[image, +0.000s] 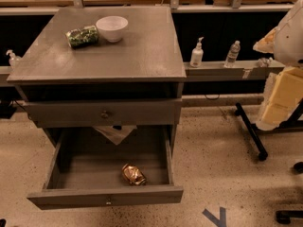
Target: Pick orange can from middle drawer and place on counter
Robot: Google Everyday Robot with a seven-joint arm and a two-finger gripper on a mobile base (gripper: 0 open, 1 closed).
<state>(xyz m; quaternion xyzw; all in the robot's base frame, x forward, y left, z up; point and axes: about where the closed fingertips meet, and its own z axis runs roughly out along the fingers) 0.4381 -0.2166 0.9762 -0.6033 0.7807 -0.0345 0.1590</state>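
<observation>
The orange can [133, 174] is dented and lies on its side on the floor of the middle drawer [106, 196], near the front, slightly right of centre. The drawer is pulled fully open and has a small pale knob on its narrow front panel. The counter [132, 56] is the grey cabinet top above it. My gripper shows in the camera view. A white and pale yellow part of my arm [284, 56] is in view at the right edge, far from the can.
A green patterned can [82, 36] and a white bowl [112, 28] sit at the back of the counter. The upper drawer [104, 114] with a dark knob is closed. A pump bottle [196, 53] and a water bottle [232, 54] stand on the narrow shelf. A black stand leg [251, 134] lies on the floor at right.
</observation>
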